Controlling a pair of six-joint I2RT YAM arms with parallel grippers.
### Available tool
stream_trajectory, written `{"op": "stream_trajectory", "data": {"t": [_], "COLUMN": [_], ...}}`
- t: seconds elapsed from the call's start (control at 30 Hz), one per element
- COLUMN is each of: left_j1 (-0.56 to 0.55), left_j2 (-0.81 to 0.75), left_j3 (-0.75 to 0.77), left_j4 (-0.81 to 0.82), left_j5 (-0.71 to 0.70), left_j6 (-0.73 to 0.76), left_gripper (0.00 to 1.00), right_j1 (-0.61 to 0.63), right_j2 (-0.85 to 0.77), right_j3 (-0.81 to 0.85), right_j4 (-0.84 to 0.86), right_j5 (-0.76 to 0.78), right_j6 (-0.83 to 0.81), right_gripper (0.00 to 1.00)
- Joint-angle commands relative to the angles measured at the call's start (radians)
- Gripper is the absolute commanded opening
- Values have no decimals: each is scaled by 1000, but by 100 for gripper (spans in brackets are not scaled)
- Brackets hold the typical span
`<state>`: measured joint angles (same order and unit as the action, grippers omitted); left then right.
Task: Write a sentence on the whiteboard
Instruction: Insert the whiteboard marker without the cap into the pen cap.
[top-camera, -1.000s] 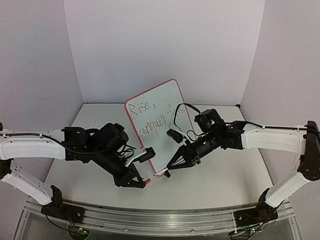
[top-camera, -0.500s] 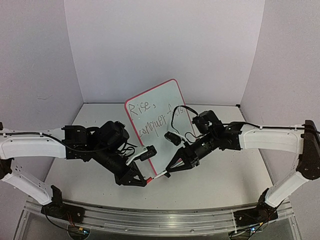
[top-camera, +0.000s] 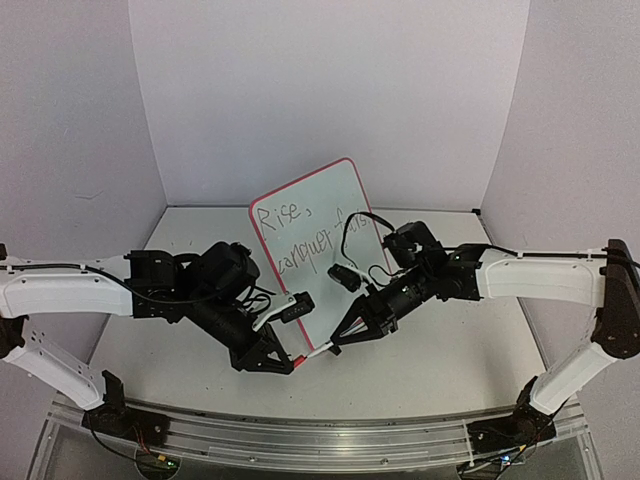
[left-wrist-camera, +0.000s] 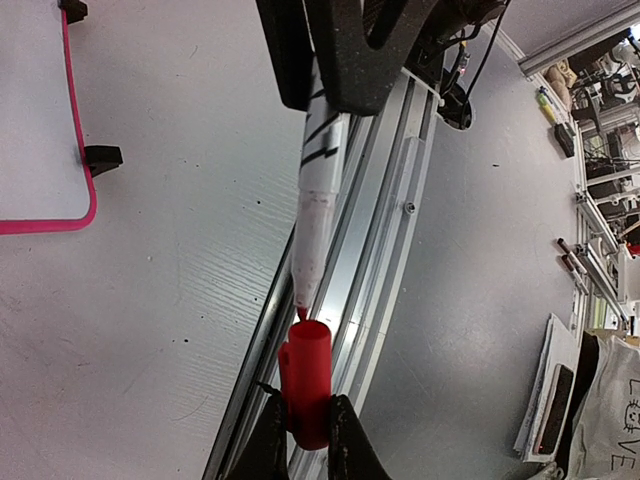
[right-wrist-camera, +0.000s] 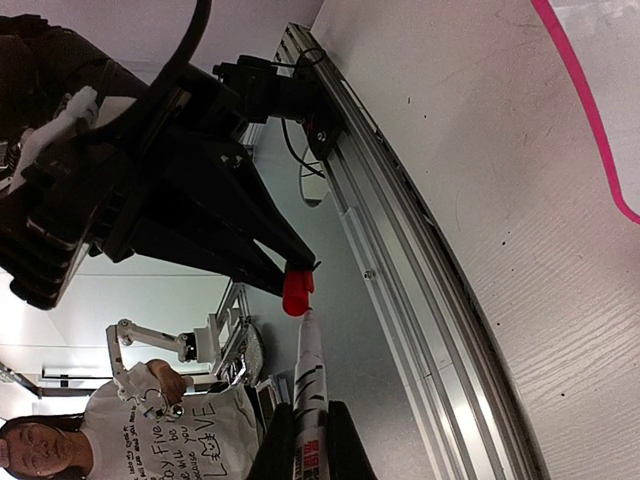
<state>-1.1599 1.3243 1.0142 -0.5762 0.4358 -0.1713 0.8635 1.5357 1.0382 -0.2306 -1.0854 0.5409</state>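
Observation:
The whiteboard (top-camera: 325, 195) stands tilted at the table's middle, and the sentence (top-camera: 300, 235) is on it in two dark lines. My left gripper (top-camera: 284, 361) is shut on the red cap (top-camera: 297, 359), also seen in the left wrist view (left-wrist-camera: 305, 380). My right gripper (top-camera: 342, 338) is shut on the white marker (top-camera: 320, 349). In the left wrist view the marker (left-wrist-camera: 318, 190) points its red tip at the cap's open mouth, just touching it. In the right wrist view the marker (right-wrist-camera: 308, 390) meets the cap (right-wrist-camera: 297, 290). A corner of the whiteboard shows in the left wrist view (left-wrist-camera: 30, 120).
An aluminium rail (top-camera: 320, 440) runs along the table's near edge, just below both grippers. Grey walls close the back and sides. The whiteboard's black feet (left-wrist-camera: 103, 157) rest on the table (top-camera: 450, 360). A person and a white robot arm show beyond the table in the right wrist view.
My right gripper has moved the marker down and left toward the cap held by my left gripper; the tip now reaches the cap's mouth. The whiteboard has not moved.

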Motion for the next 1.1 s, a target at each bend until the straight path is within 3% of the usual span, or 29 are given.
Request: {"op": "stream_trajectory", "data": {"t": [0.0,1.07], "left_j1": [-6,-6], "left_j2": [-4,18], "left_j3": [24,56], "left_j4": [-3,-2], "left_j5": [9,19], "left_j6": [13,39], "left_gripper": [0,0], "right_j1": [6,21], "right_j2": [-40,8], "right_j3": [27,32], "right_j4": [31,31], "right_j5": [12,-34], "right_j6": [-13,-17], "right_gripper": [0,0]}}
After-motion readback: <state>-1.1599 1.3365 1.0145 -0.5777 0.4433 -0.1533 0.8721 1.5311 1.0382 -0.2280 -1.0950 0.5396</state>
